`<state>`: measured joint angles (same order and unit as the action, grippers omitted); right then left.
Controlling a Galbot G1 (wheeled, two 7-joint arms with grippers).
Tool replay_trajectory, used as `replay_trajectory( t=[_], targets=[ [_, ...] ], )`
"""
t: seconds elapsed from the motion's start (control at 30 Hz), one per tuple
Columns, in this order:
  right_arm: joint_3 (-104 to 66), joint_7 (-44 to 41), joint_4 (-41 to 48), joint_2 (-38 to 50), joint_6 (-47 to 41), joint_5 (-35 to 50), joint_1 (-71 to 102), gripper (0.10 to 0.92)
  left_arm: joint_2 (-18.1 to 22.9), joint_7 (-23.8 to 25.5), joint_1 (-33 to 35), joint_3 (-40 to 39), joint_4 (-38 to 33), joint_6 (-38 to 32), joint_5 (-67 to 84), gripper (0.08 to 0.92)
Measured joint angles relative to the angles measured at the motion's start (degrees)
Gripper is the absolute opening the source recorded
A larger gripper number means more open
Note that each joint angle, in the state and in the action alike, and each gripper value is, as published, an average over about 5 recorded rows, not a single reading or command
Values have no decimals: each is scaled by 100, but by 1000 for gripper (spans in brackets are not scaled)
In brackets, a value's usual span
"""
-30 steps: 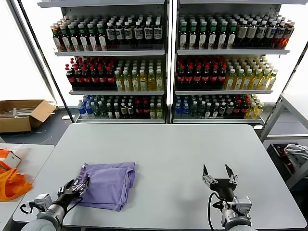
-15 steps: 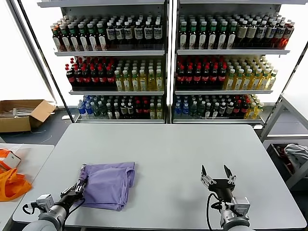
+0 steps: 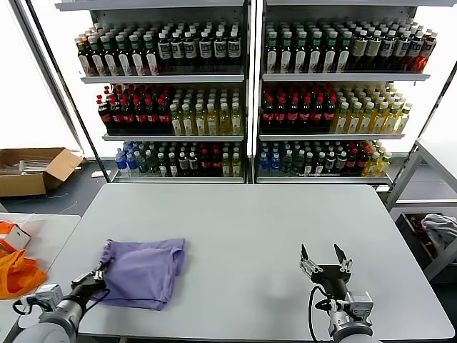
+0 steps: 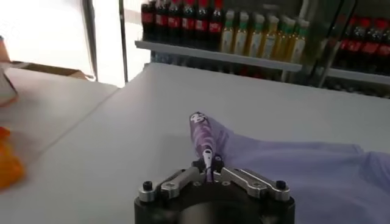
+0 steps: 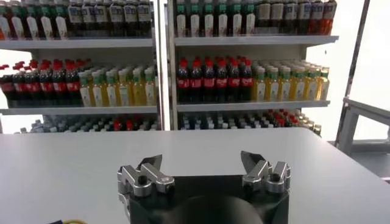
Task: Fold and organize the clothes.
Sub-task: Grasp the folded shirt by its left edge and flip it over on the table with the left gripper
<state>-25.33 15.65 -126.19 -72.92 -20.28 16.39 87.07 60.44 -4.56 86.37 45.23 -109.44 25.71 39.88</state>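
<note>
A folded lavender T-shirt (image 3: 143, 271) lies on the grey table (image 3: 257, 221), near its front left corner. My left gripper (image 3: 96, 276) is at the shirt's left edge and is shut on a pinch of the cloth. In the left wrist view the left gripper (image 4: 208, 162) has its jaws closed together on a raised ridge of the shirt (image 4: 292, 173), which spreads flat beyond it. My right gripper (image 3: 325, 256) hovers over the front right of the table, open and holding nothing. The right wrist view shows the right gripper (image 5: 201, 163) with bare table between its fingers.
An orange plastic bag (image 3: 17, 274) lies on a side table (image 3: 50, 232) to the left. A cardboard box (image 3: 32, 168) sits on the floor behind it. Shelves of bottles (image 3: 243, 93) stand beyond the table. A pale cloth (image 3: 440, 229) lies at the far right.
My left gripper has shut on the shirt's left edge and drawn the shirt a little to the left over the table. The right arm has stayed put.
</note>
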Motion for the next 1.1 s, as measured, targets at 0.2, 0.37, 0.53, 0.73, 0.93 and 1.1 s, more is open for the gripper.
replay_trajectory(
  t=[0.2,0.37,0.53,0.73,0.93,1.1],
  targets=[
    [63,2,27,18,-23,-1,-54,823,-500,-71,-106,718,198,25,157,110],
    [123,6,68,-12,-41,-15,-101,823,-989,-122,-105,1337,202,56,240,110],
    [157,9,101,-52,-38,-40,-101,823,-1158,-134,-26,1558,-208,119,198,110],
    [111,13,114,-73,16,-76,-14,823,-865,-139,135,929,-928,104,-320,110],
    [79,1,115,-142,39,-140,93,823,-328,-225,128,-307,-1292,155,-797,110],
    [91,-1,126,-211,43,-199,135,823,-62,-352,-8,-1007,-1446,275,-861,110]
  ],
)
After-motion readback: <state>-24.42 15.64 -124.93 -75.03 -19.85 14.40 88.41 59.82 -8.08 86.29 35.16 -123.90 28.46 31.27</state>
